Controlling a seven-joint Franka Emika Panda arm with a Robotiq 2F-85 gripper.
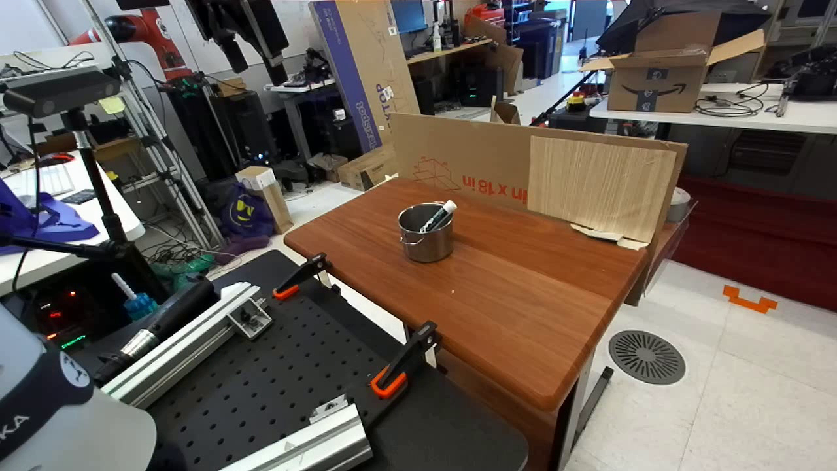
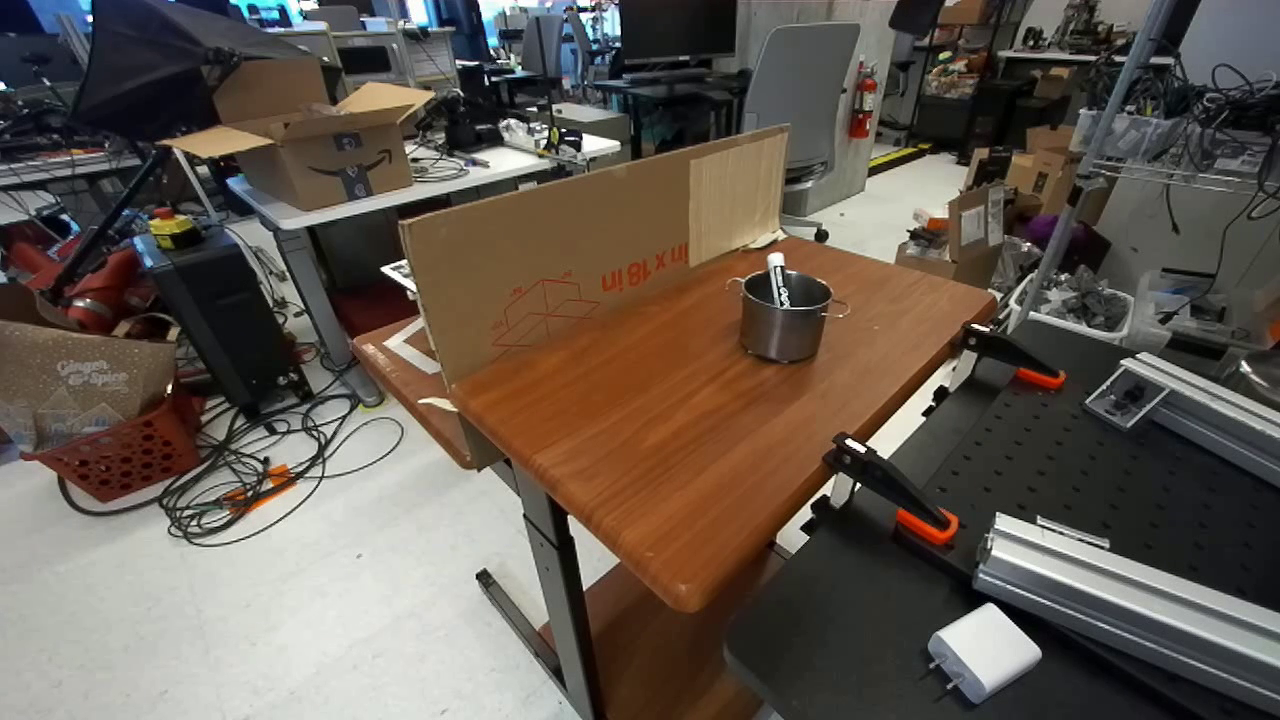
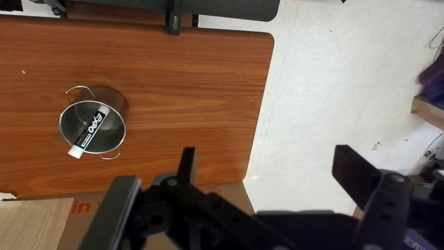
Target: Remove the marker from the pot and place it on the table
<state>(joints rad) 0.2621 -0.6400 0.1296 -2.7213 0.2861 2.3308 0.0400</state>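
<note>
The arm [image 1: 85,418] wears a smooth, rounded, pale grey shell [image 1: 108,432] crossed by a dark slate band [image 1: 49,396], which carries a round pale badge [image 1: 74,369] and the white letters KA [image 1: 14,428]; the gripper [image 3: 265,156] is black, its fingers [image 3: 353,173] blocky and flat-faced, with round grey screw or pin heads [image 3: 397,178]

Table [image 1: 523,314]: rectangular, reddish-brown wood-grain top, rounded corners. Directly upon it: one round grey metal pot [image 2: 783,337], two-handled, upright; one small pale speck [image 3: 23,72], apart from the pot.
</note>
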